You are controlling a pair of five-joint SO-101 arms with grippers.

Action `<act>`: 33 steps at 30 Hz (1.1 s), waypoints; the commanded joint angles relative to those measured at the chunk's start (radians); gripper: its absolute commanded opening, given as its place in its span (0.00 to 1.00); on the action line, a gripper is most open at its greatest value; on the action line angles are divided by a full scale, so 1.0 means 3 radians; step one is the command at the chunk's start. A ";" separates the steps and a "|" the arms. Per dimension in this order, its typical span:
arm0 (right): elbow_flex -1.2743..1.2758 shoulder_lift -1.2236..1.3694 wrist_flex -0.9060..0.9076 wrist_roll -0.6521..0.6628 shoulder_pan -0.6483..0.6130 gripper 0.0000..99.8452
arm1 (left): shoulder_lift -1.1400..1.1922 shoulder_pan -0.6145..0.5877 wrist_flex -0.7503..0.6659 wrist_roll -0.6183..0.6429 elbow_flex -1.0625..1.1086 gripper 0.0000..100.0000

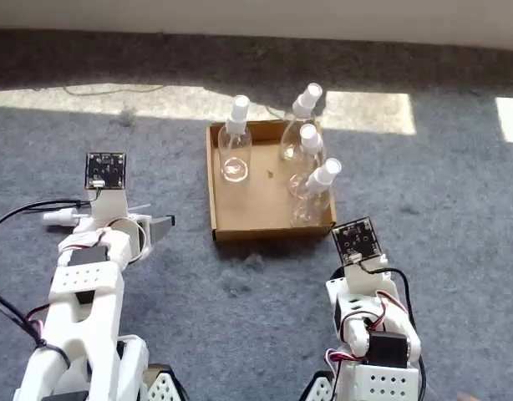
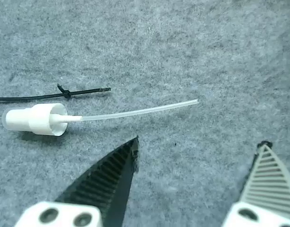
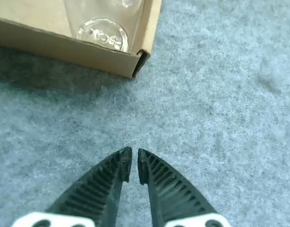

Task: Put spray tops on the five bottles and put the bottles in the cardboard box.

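A loose white spray top lies on its side on the grey carpet, its thin clear tube stretched out beside it. My left gripper hovers open just short of the tube, holding nothing. From above, that spray top sits beside the left arm. The shallow cardboard box holds several clear bottles standing upright, each with a white spray top fitted. My right gripper is shut and empty over bare carpet, a short way from the box's near corner.
A black cable with a tie lies just beyond the loose spray top. A bottle's clear base stands inside the box corner. Open carpet lies between the two arms and in front of the box.
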 commanded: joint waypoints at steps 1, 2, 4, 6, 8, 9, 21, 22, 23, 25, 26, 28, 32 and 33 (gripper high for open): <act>0.0432 -0.0023 -0.0033 -0.0010 0.0008 0.01 | -0.0064 -0.0023 -0.0143 0.0005 -0.0023 0.34; 0.0432 -0.0023 -0.0033 -0.0010 0.0008 0.01 | -0.0064 -0.0023 -0.0143 0.0005 -0.0023 0.34; 0.0432 -0.0023 -0.0033 -0.0010 0.0008 0.01 | -0.0064 -0.0023 -0.0143 0.0005 -0.0023 0.34; 0.0432 -0.0023 -0.0033 -0.0010 0.0008 0.01 | -0.0064 -0.0023 -0.0143 0.0005 -0.0023 0.34; 0.0432 -0.0028 -0.0033 -0.0010 -0.0008 0.01 | -0.0064 -0.0023 -0.0143 0.0005 -0.0023 0.34; 0.0432 -0.0028 -0.0033 -0.0010 -0.0008 0.01 | -0.0064 -0.0023 -0.0143 0.0005 -0.0023 0.34; 0.0432 -0.0023 -0.0033 -0.0010 -0.0013 0.01 | -0.0064 -0.0018 -0.0143 0.0005 0.0023 0.34; 0.0432 -0.0023 -0.0033 -0.0010 -0.0013 0.01 | -0.0064 -0.0003 -0.0143 0.0005 0.0023 0.34; 0.0432 -0.0023 -0.0033 -0.0010 -0.0013 0.01 | -0.0064 0.0018 -0.0143 0.0005 0.0028 0.34; 0.0432 -0.0023 -0.0033 -0.0010 -0.0013 0.01 | -0.0064 0.0069 -0.0143 0.0005 0.0033 0.34; 0.0432 -0.0023 -0.0033 -0.0010 -0.0013 0.01 | -0.0064 0.0084 -0.0143 0.0005 0.0038 0.34; 0.0432 -0.0023 -0.0033 -0.0010 -0.0013 0.01 | -0.0064 0.0084 -0.0143 0.0005 0.0038 0.34; 0.0432 -0.0023 -0.0033 -0.0010 -0.0013 0.01 | -0.0064 0.0079 -0.0143 0.0005 0.0038 0.34; 0.0432 -0.0023 -0.0033 -0.0010 -0.0013 0.01 | -0.0069 0.0079 -0.0143 0.0005 0.0038 0.34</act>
